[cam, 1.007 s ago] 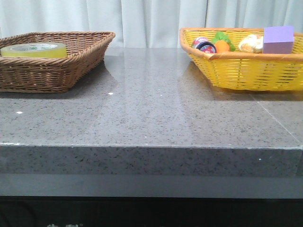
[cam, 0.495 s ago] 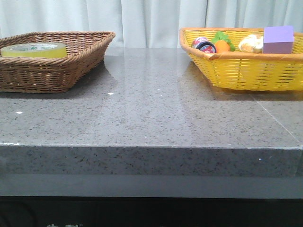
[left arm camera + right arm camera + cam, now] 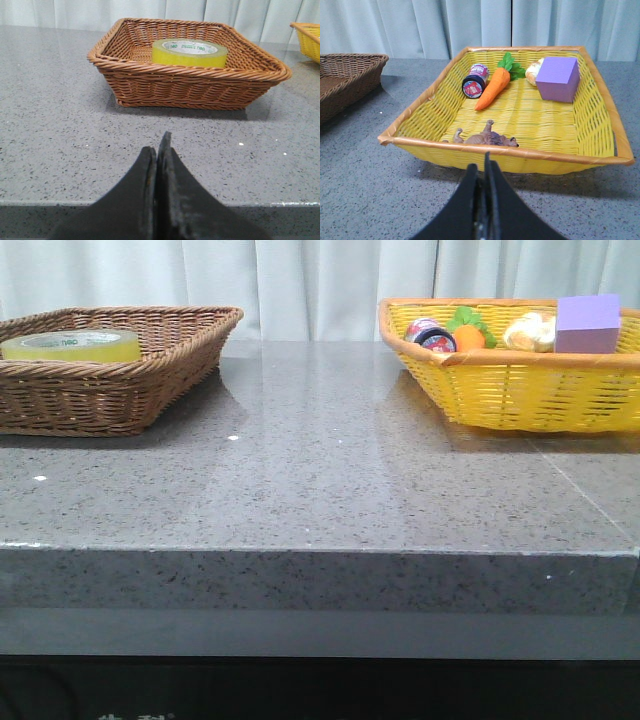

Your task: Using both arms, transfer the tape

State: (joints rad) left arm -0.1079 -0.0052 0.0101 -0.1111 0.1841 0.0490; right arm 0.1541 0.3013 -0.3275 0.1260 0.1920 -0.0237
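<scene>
While the tape (image 3: pixel 70 344) lies flat in the brown wicker basket (image 3: pixel 150 380) at the left of the table (image 3: pixel 320 480), neither arm appears in the front view — each is known only from its own wrist camera. The left gripper (image 3: pixel 158 150) hovers low over the stone short of the basket's near wall, its fingers pressed together with nothing between them. The roll rests on one face toward the near side of the basket, its hole opening upward and its axis vertical; being a ring, it has no long axis in plan, so no approach heading is favoured. A sound pickup would likely require the jaws to part first, rise above the woven rim, and descend with one finger inside the white core and one outside the yellow wall. To the right stands the yellow basket (image 3: pixel 520 390), holding a small patterned roll (image 3: pixel 473 85), a toy carrot (image 3: pixel 492 86), a purple block (image 3: pixel 558 78) and a lumpy brown-purple toy. The right gripper (image 3: pixel 482 172) sits before this basket — likewise closed and empty.
</scene>
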